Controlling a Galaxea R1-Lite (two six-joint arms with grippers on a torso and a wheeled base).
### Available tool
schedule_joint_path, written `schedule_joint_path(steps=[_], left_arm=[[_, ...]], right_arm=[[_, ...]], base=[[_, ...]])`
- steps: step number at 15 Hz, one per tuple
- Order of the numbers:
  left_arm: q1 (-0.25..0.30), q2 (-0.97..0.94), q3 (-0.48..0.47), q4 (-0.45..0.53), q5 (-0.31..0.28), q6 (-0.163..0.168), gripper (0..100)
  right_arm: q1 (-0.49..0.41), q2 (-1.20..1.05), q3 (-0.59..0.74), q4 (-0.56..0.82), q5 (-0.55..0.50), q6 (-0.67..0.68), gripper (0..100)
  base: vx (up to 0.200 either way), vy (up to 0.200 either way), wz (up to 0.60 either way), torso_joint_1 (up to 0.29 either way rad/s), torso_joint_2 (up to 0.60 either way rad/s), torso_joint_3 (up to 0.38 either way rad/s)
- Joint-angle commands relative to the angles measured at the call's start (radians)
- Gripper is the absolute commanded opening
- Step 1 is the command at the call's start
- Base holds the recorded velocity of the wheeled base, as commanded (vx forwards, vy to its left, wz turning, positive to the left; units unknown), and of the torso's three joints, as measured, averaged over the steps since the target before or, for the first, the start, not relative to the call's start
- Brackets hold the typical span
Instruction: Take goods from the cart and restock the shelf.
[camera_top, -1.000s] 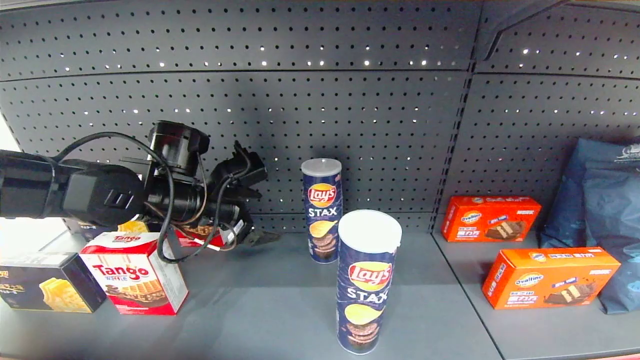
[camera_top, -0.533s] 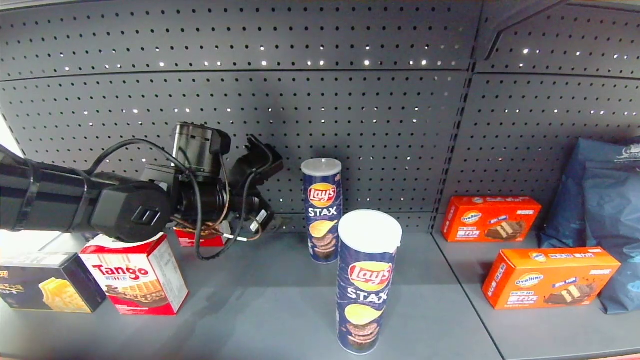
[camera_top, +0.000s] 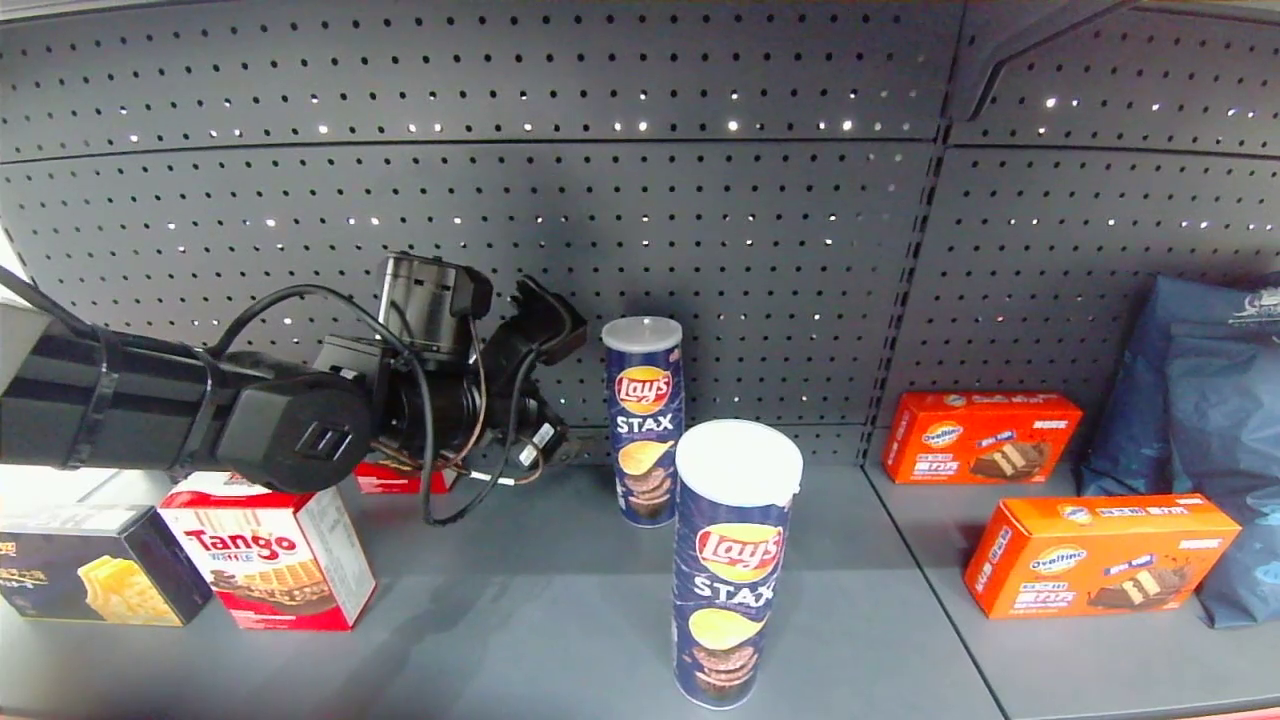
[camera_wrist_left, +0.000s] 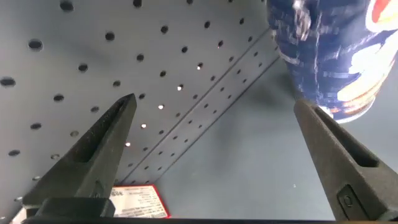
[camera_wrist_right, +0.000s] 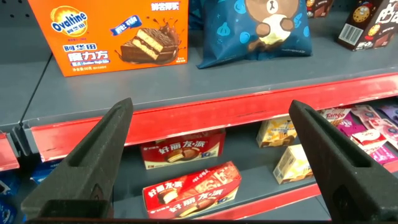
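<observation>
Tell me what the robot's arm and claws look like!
The left arm is a thick black tube with looping black cables and a grey cylinder at the wrist. The left gripper and right gripper each have two dark, rough, wedge-shaped fingers.

The left arm (camera_top: 150, 420) extends level from the left, the left gripper (camera_wrist_left: 214, 104) with jaws spread wide, the right gripper (camera_wrist_right: 210, 104) with jaws equally wide apart.

The left gripper (camera_top: 562, 449) hangs low by the pegboard (camera_top: 760, 250), just left of the rear chip can (camera_top: 644, 420) and apart from it. The front chip can (camera_top: 737, 565) stands upright on the shelf (camera_top: 520, 620), a red wafer box (camera_top: 270, 555) far left, two orange boxes (camera_top: 980, 437) right
</observation>
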Motion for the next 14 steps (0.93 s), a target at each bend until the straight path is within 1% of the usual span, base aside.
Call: schedule_joint_path(steps=[1, 2, 3, 5, 9, 14], left_arm=[[-0.017, 0.008, 0.0, -0.007, 0.034, -0.001, 100], [-0.026, 0.008, 0.0, -0.007, 0.066, -0.014, 100], [-0.045, 0.008, 0.0, -0.007, 0.118, -0.04, 100], [-0.061, 0.008, -0.002, -0.005, 0.16, -0.062, 100], [-0.072, 0.019, -0.005, -0.005, 0.166, -0.062, 100], [-0.081, 0.049, -0.034, -0.005, 0.167, -0.063, 100]], right_arm=[[0.001, 0.001, 0.0, 0.0, 0.0, 0.0, 100], [0.0, 0.001, 0.0, 0.0, 0.0, 0.001, 100], [0.001, 0.001, 0.0, 0.0, 0.0, 0.001, 100], [0.0, 0.001, 0.0, 0.0, 0.0, 0.003, 100], [0.0, 0.001, 0.0, 0.0, 0.0, 0.003, 100], [0.0, 0.001, 0.0, 0.0, 0.0, 0.006, 100]], base=[[0.0, 0.0, 0.0, 0.0, 0.0, 0.0], [0.0, 0.0, 0.0, 0.0, 0.0, 0.0], [0.0, 0.0, 0.0, 0.0, 0.0, 0.0], [0.0, 0.0, 0.0, 0.0, 0.0, 0.0], [0.0, 0.0, 0.0, 0.0, 0.0, 0.0], [0.0, 0.0, 0.0, 0.0, 0.0, 0.0]])
